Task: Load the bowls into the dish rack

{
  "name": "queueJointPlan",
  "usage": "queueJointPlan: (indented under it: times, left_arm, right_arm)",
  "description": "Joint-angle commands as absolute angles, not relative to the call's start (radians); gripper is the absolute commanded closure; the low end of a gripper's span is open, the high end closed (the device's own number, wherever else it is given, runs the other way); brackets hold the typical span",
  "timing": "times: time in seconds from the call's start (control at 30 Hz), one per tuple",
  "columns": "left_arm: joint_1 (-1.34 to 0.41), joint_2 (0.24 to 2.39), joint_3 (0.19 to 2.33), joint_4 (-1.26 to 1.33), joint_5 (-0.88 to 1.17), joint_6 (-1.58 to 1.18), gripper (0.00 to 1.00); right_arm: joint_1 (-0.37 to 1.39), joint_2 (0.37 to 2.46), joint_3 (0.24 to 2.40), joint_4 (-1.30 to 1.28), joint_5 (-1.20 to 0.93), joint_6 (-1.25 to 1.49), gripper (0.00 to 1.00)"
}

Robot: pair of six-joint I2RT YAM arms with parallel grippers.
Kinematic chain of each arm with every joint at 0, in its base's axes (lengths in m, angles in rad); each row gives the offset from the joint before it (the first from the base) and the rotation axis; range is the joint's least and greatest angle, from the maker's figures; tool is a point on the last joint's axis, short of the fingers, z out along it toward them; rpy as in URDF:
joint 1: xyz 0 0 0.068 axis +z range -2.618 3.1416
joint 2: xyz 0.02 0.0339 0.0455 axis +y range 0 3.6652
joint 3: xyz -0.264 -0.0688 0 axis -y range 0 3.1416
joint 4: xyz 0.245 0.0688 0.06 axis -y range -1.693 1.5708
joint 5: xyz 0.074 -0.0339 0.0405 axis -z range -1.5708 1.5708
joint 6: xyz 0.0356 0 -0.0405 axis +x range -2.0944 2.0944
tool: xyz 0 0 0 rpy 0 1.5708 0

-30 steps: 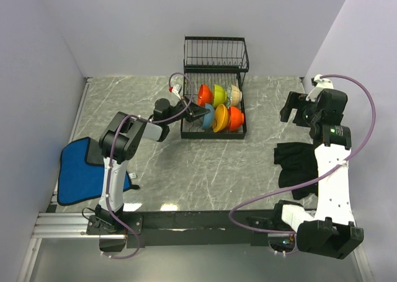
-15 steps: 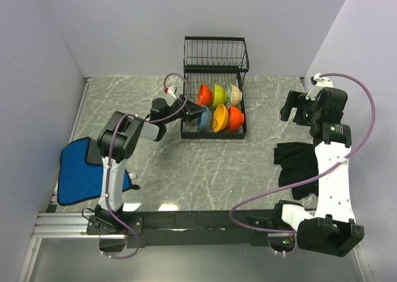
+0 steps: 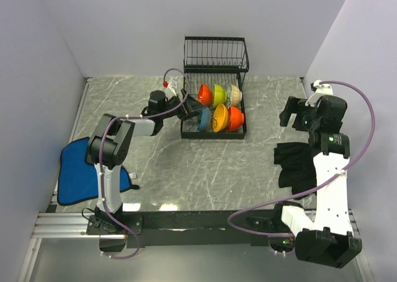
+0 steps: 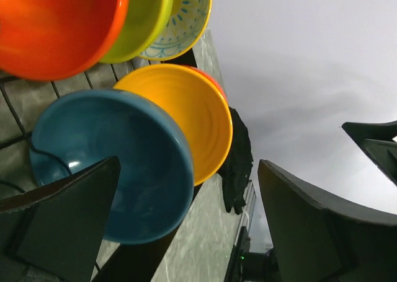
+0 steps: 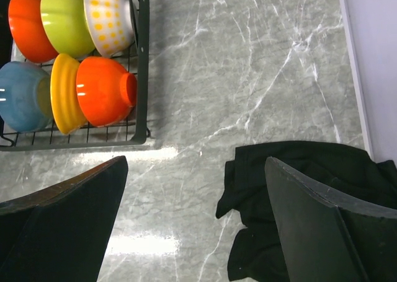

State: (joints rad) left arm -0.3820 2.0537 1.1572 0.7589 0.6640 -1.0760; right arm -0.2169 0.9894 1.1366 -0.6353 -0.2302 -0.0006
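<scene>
Left jaws gape; blue bowl (image 4: 124, 142) half hides yellow bowl (image 4: 195, 118).

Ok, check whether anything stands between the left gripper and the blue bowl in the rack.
Nothing visible does. The left gripper, jaws open, is right at the blue bowl, with nothing between them. That bowl already stands on edge in the rack, beside the yellow bowl.

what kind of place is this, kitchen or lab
Probably a robot lab cell, not a kitchen: plain walls box in a marble-look table, and a dish rack of bowls is staged on it.
</scene>
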Motion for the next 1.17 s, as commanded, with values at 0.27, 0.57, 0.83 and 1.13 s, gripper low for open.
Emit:
queueJointPlan:
  times: [0.27, 0.57, 0.83, 1.13]
  left_arm:
    - [-0.344, 1.771, 1.249, 0.2, 0.553, -0.522, 0.01]
    - [-0.328, 1.606, 1.325, -0.254, 0.387, -0.037, 0.01]
    - [-0.276, 1.54, 1.289, -0.354, 0.155, 0.031, 0.01]
    - [-0.256, 1.445, 1.236, -0.353, 0.078, 0.066, 0.01]
  right_arm:
    - [-0.219, 0.882, 1.037, -0.575, -0.27, 0.038, 0.0]
    - [-0.213, 0.87, 0.918, -0.736, -0.059, 0.024, 0.0]
    - [-0.213, 0.902, 0.965, -0.795, 0.129, 0.032, 0.0]
    - [-0.213, 0.755, 0.922, -0.719, -0.035, 0.014, 0.0]
